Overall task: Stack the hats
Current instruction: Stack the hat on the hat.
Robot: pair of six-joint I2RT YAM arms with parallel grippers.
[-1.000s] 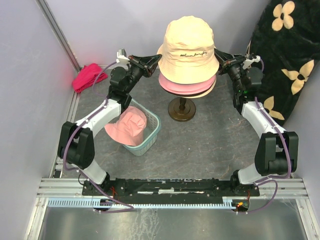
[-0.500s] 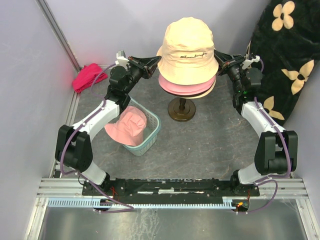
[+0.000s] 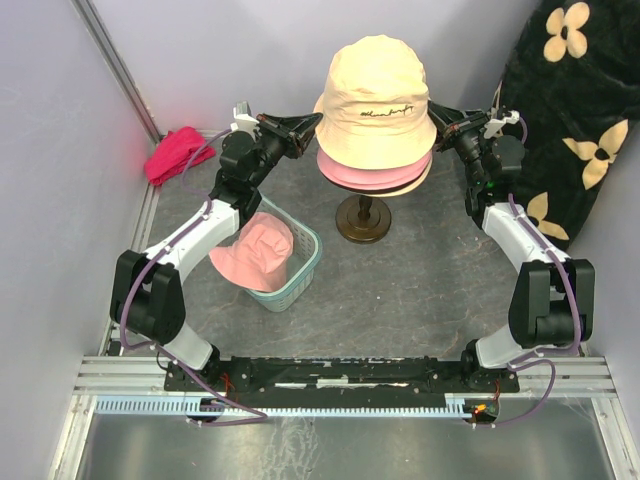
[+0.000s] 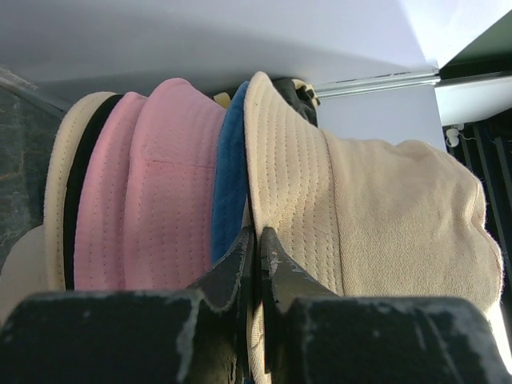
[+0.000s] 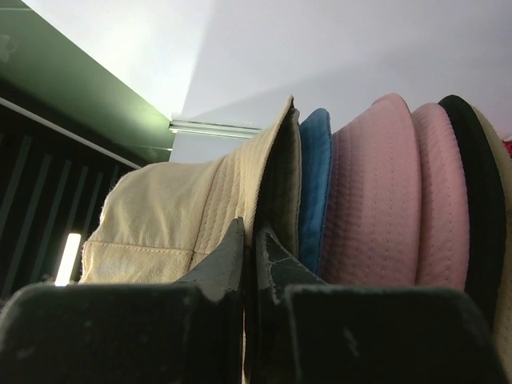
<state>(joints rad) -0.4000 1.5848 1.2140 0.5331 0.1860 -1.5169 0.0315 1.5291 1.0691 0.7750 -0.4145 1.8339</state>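
Note:
A beige bucket hat point(image 3: 378, 95) tops the stack of hats on the stand point(image 3: 363, 220). Under it the stack shows a blue brim point(image 4: 230, 176), a pink hat point(image 3: 370, 172), a black brim point(image 4: 80, 184) and a beige brim at the bottom. My left gripper point(image 3: 318, 117) is shut on the left edge of the top beige hat's brim point(image 4: 280, 160). On the opposite side my right gripper point(image 3: 433, 110) is shut on the same brim point(image 5: 268, 176). Another pink hat point(image 3: 255, 252) lies in the teal basket point(image 3: 305, 262).
A magenta cloth bundle point(image 3: 178, 152) lies by the back left wall. A black blanket with cream flowers point(image 3: 575, 120) fills the right back corner. The basket stands between the left arm and the dark round stand base.

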